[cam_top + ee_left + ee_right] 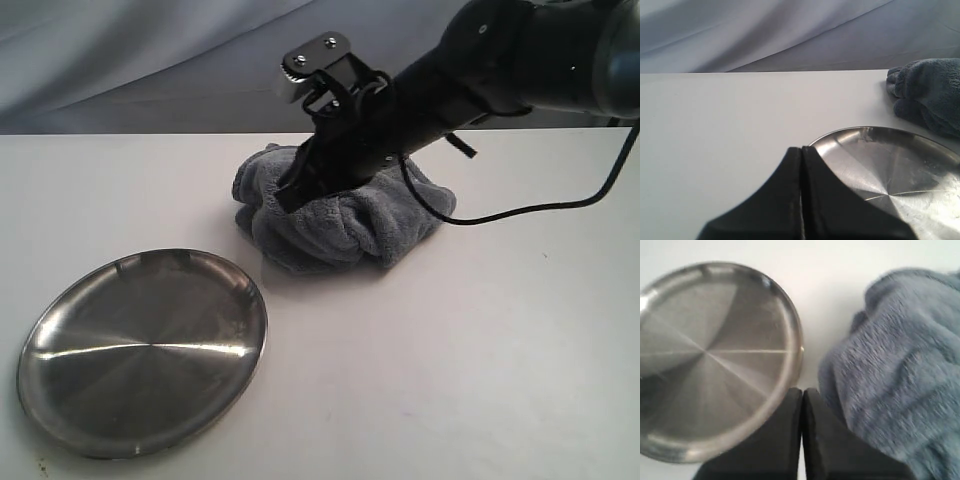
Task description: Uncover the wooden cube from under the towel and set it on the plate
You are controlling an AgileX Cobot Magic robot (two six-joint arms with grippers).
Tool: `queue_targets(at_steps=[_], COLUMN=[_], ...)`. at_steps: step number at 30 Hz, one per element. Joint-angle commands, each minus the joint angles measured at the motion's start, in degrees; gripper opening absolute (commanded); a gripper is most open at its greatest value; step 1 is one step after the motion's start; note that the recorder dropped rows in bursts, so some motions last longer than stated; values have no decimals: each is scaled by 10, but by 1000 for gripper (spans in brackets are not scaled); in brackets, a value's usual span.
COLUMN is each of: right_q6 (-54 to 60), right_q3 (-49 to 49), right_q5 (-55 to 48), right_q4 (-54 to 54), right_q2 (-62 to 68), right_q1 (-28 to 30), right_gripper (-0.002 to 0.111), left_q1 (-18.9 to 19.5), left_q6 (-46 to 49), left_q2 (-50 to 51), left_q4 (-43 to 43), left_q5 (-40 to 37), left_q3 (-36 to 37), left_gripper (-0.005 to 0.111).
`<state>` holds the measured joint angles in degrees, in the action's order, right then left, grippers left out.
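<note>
We were at the uncovering step. The towel (345, 215) sat bunched in a heap just beside the plate (140, 350). The wooden cube was nowhere in sight, so we judged it to be hidden under that heap. Our right gripper (289, 196) hung at the towel's plate-facing edge, clenched tight with no cloth visibly pinched. Our left gripper (801, 149), likewise clenched and empty, hovered by the plate's rim. Next, we judged, the right gripper needed to spread, pinch a fold, and draw the towel away from the plate.
</note>
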<state>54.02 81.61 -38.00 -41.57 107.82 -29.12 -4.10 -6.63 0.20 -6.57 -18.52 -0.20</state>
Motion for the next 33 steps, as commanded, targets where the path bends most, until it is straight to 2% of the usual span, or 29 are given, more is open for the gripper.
queue_targets(at_steps=[1, 6, 10, 13, 20, 25, 27, 28, 29, 30, 31, 32, 33], right_q6=[110, 132, 131, 131, 133, 152, 148, 148, 148, 148, 148, 148, 148], right_q3=[2, 2, 2, 2, -21, -25, -25, -25, -25, -25, -25, -25, -25], right_q5=[118, 333, 415, 410, 352, 283, 270, 270, 269, 269, 271, 285, 286], right_q4=[-82, -88, -192, -227, -221, -108, -89, -87, -81, -69, -60, -39, -40], right_q2=[-2, -2, -2, -2, -2, -1, 0, 4, 14, 30, 40, 63, 73], right_q1=[-42, -63, -47, -25, 6, 5, 5, 5, 5, 3, 0, -7, -11], right_gripper=[0, 0, 0, 0, 0, 0, 6, 12, 33, 66, 80, 105, 105], left_q1=[-2, -2, -2, -2, -2, -2, -2, -2, -2, -2, -2, -2, -2], left_q6=[-1, -1, -3, -3, -3, -2, -2, -2, -2, -2, -2, -3, -3], left_q2=[-2, -2, -2, -2, -2, -2, -2, -2, -2, -2, -2, -2, -2], left_q4=[0, 0, 0, 0, 0, 0, 0, 0, 0, 0, 0, 0, 0], left_q5=[5, 5, 5, 5, 5, 5, 5, 5, 5, 5, 5, 5, 5], left_q3=[2, 2, 2, 2, 2, 2, 2, 2, 2, 2, 2, 2, 2], left_gripper=[0, 0, 0, 0, 0, 0, 0, 0, 0, 0, 0, 0, 0])
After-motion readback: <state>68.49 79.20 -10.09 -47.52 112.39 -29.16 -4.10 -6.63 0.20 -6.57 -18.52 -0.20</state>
